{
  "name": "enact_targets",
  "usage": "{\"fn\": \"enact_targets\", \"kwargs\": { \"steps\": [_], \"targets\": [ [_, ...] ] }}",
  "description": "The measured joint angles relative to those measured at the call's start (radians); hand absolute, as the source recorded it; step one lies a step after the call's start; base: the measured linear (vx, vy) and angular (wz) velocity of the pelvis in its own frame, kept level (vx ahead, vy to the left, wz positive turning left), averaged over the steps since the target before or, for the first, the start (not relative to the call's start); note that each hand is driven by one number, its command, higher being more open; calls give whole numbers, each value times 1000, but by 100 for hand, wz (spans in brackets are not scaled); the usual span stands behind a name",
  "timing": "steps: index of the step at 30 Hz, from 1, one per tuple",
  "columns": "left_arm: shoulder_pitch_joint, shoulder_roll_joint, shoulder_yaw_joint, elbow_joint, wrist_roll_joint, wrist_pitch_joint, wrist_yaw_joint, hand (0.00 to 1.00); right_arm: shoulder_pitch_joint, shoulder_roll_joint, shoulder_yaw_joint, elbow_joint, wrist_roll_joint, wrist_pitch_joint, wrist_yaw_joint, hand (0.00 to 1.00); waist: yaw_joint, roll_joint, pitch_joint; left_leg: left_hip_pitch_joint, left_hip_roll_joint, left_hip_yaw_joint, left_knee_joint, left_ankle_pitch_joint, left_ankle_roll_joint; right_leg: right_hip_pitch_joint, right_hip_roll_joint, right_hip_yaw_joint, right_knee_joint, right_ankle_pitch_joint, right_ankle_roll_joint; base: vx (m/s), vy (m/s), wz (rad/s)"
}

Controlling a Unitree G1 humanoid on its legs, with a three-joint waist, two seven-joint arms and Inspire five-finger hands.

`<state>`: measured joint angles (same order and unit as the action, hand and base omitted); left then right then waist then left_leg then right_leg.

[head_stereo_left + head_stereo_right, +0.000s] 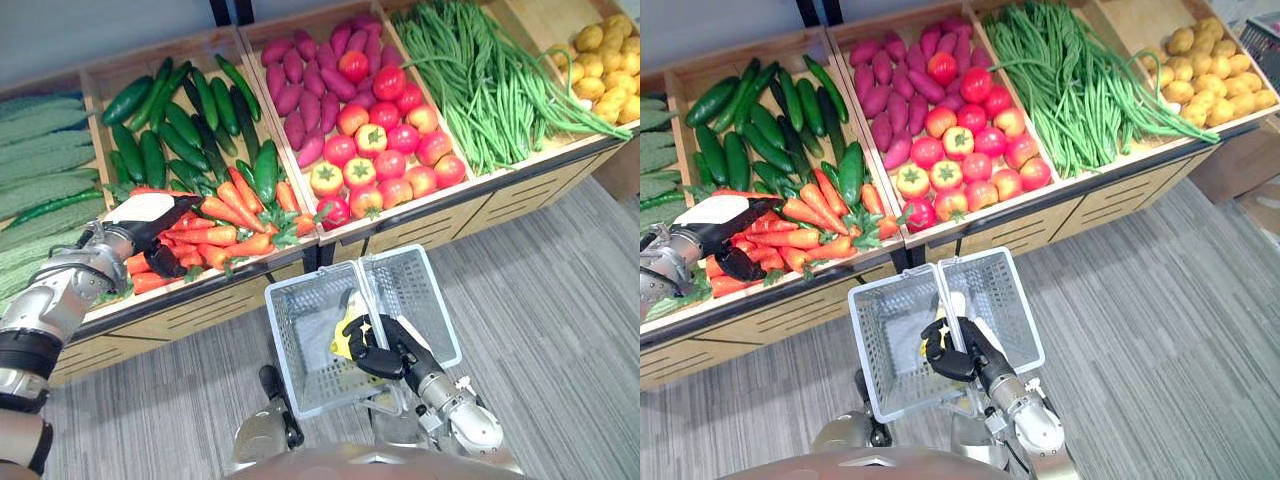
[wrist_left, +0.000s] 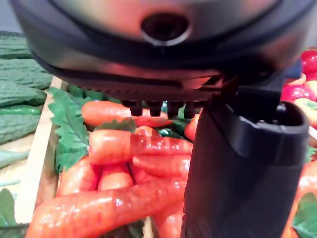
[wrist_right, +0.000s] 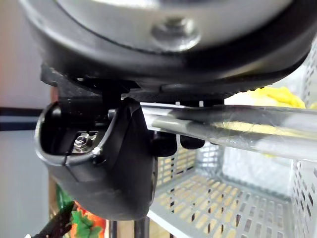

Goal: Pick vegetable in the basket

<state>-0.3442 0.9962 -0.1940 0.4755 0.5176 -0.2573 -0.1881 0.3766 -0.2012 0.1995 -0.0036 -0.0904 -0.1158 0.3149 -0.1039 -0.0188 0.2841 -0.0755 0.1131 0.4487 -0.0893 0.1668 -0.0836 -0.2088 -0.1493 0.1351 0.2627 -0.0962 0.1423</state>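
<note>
The stall (image 1: 420,235) in front of me is split into wooden bins. Pale gourds (image 1: 40,180) lie furthest to my left, and the next bin holds dark cucumbers (image 1: 150,150) at the back and carrots (image 1: 235,205) at the front. Further right come sweet potatoes (image 1: 300,75) behind tomatoes (image 1: 390,135), then beans (image 1: 480,80), then potatoes (image 1: 605,65). Green leaves poke out between the carrots, and a wooden divider (image 2: 37,148) separates them from the gourds.

My left hand (image 1: 150,225) is down over the front of the carrot heap, near the bin's front edge. My fingers (image 2: 153,106) are stretched out loosely above the carrots and my thumb (image 2: 247,163) stands apart from them. No carrot is between fingers and thumb. I cannot tell whether my fingertips actually touch the pile.

My right hand (image 1: 385,345) is low in front of the stall, over the grey floor (image 1: 560,330). It is curled round the handle (image 3: 237,126) of the basket (image 1: 285,345), with my fingers (image 3: 166,144) hooked under the bars and my thumb (image 3: 114,163) closing from the other side. The basket hangs just below the tomato bin's front edge. A yellow thing (image 1: 345,325) lies inside it beside my hand, but I cannot tell what it is. The carrots are all in their bin.
</note>
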Motion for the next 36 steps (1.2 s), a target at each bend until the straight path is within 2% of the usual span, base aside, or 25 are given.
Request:
{"fn": "enact_targets", "kwargs": {
  "steps": [6,11,12,17,19,23,26,31,36],
  "targets": [
    [-12,8,5,-26,-19,-1,10,100,-5,-1,6,-11,2,0,0,0,2,11,34,-22,4,11,3,7,2,-33,12,12,9,4,2,15,-32,-6],
    [9,37,30,-56,-40,-4,12,100,-28,-8,8,-11,3,0,-1,0,5,9,68,-20,4,28,3,6,1,-41,14,31,8,5,3,24,-17,-9],
    [15,41,37,-56,-40,-7,11,0,-30,-10,9,-11,3,0,-1,0,8,8,70,-20,5,35,3,6,1,-45,14,37,7,7,4,42,-18,-19],
    [31,43,46,-47,-31,-21,31,0,-38,-21,10,-8,3,0,-3,0,13,6,75,-19,5,41,3,4,-1,-45,14,42,0,13,6,15,-7,-4],
    [17,31,70,-39,3,-10,96,0,-45,-20,19,-8,3,-1,-6,0,13,-15,90,-17,8,43,3,6,0,-44,14,44,0,16,6,0,0,0],
    [-18,31,83,-28,4,1,102,0,-59,-17,28,-8,3,-4,-16,0,1,-41,108,-16,4,46,3,7,0,-44,11,49,-3,21,10,12,-9,-2],
    [-21,31,81,-14,0,-4,99,0,-62,-16,31,-8,3,-7,-17,0,-10,-39,111,-16,4,47,4,6,1,-44,12,50,-4,25,10,54,-23,-3],
    [-21,12,73,-15,-7,-15,100,0,-63,-17,31,-8,18,-8,-17,0,-10,-32,115,-16,6,48,4,11,7,-43,13,50,-4,25,8,48,-31,0],
    [-20,1,74,-13,-7,-11,100,0,-63,-17,35,-8,19,-8,-17,0,-9,-24,120,-16,5,48,4,5,0,-43,12,50,-4,25,9,11,-12,0]
  ]
}}
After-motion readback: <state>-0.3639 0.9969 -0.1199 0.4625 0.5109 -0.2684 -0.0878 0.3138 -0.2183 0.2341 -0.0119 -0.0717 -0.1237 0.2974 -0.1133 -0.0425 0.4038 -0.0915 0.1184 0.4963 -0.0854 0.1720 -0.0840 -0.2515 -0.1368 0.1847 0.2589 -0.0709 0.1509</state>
